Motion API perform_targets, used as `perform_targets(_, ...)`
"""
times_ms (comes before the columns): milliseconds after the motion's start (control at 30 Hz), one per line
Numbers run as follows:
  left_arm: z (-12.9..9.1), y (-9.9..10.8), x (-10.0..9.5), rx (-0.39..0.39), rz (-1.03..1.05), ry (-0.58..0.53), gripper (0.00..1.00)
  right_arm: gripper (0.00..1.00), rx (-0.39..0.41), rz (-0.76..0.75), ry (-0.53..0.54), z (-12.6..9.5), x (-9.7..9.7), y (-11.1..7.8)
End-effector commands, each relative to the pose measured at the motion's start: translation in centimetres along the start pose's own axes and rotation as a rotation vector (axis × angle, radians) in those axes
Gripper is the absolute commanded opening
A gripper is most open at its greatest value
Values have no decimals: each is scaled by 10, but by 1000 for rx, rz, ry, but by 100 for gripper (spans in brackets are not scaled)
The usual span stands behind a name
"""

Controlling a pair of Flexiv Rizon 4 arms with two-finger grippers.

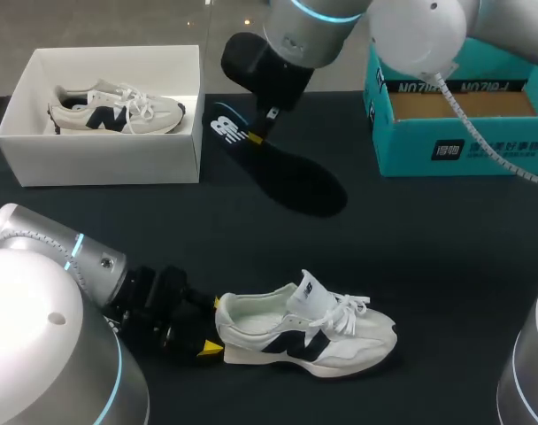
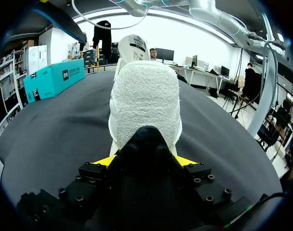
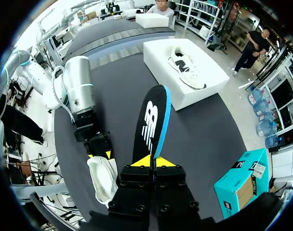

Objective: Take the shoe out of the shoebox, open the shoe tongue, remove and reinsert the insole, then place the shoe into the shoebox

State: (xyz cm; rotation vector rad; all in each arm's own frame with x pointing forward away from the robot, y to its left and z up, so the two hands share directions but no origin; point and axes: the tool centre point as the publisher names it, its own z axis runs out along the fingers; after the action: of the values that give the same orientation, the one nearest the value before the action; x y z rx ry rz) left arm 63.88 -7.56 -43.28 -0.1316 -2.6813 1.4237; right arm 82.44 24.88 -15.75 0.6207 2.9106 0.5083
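**Colleague:** What's nearest to you?

**Me:** My left hand [image 1: 213, 347] is clamped on the heel of the shoe [image 1: 309, 332], with one yellow tip on each side. The shoe sits on its sole on the counter [image 1: 428, 266], toe pointing away from that hand. From the left wrist, the heel looks white and nubbly, like napped suede, and rounded at the top.

**Colleague:** And the rest of it?

**Me:** It has a cream upper with smoother panels, a dark emblem on the side and white laces. The tongue stands up, and it carries a small printed tab I can't read.

**Colleague:** Where's the insole?

**Me:** My right hand [image 3: 153, 162] pinches the insole [image 3: 151, 120] between its closed tips, up above the middle of the counter, beyond the shoe. It's thin, flat and black, with a bright blue edge and a white logo.

**Colleague:** Farther back?

**Me:** The white shoebox [image 1: 110, 159] is at the far left, open, with plain stiff walls and a second matching shoe [image 1: 114, 111] inside. At the far right there's a teal box [image 1: 455, 146], brown cardboard inside, with white print along its side. A matte black cloth covers the counter.
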Motion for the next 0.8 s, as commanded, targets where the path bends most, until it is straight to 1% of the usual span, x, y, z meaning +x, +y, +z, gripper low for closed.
perform_targets(33, 4, 2, 1, -4, 0, 0, 0, 0, -1, 0, -1, 1, 0, -1)
perform_targets(633, 4, 2, 1, -4, 0, 0, 0, 0, -1, 0, -1, 1, 0, -1)
perform_targets(800, 4, 2, 1, -4, 0, 0, 0, 0, -55, 54, -5, -16, 5, 5)
